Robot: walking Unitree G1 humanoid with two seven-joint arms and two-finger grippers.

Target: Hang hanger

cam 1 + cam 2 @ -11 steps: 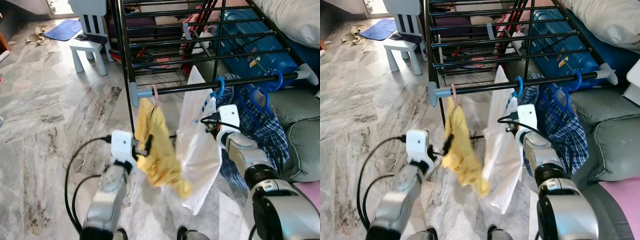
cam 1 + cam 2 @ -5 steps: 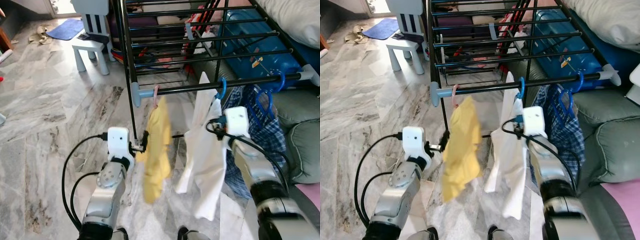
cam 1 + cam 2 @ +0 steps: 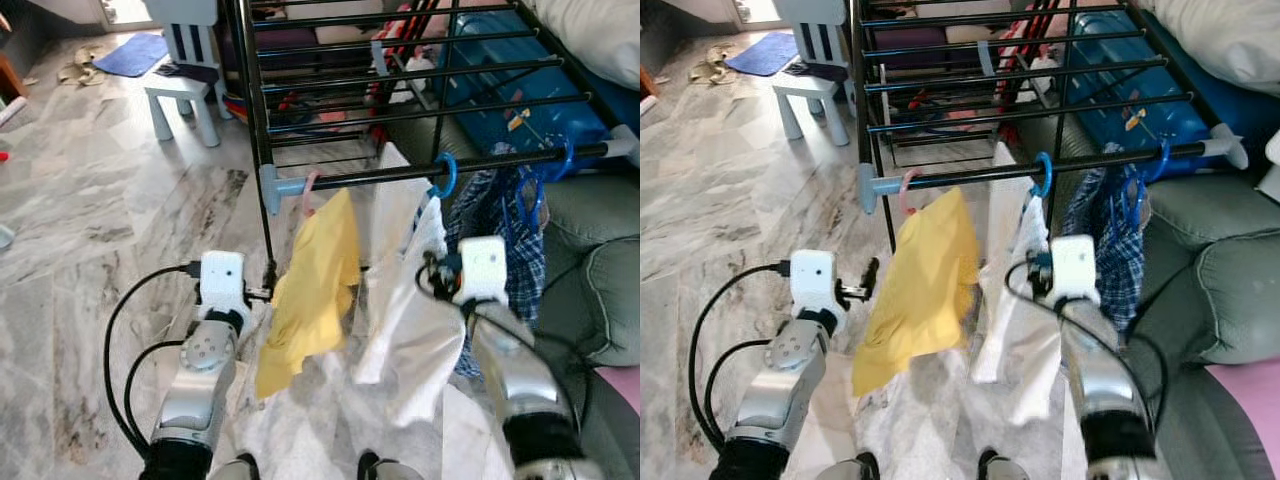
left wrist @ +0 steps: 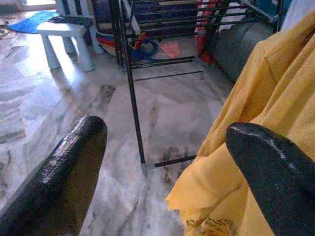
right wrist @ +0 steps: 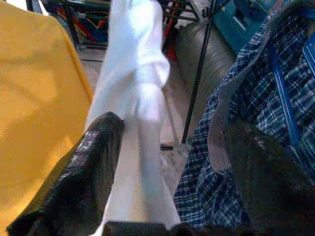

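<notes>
Nearest the robot, the left gripper (image 4: 162, 162) hangs low over the grey marbled floor (image 3: 90, 230), its two black fingers (image 4: 69, 167) spread wide with nothing between them; the yellow cloth garment (image 3: 310, 285) lies just beside one finger, and whether it touches cannot be told. The right gripper (image 5: 172, 162) is also spread, its fingers either side of the white cloth garment (image 5: 140, 88), with the blue checked shirt (image 5: 246, 128) against the far finger; no firm pinch is visible.

Above them, the pink hanger hook (image 3: 906, 190) sits over the front rail of the black metal drying rack (image 3: 400, 175), near that rail's left end cap. The yellow garment hangs from it, long axis running downward but swung askew, lower edge kicked toward the robot's left. Next along the rail a blue hanger hook (image 3: 441, 172) carries the white garment, then a further blue hook (image 3: 556, 160) carries the checked shirt.

Left of the rack stand a pale blue child's chair (image 3: 185, 85) and a blue mat (image 3: 130, 55). A grey sofa (image 3: 1230, 290) lies to the right.
</notes>
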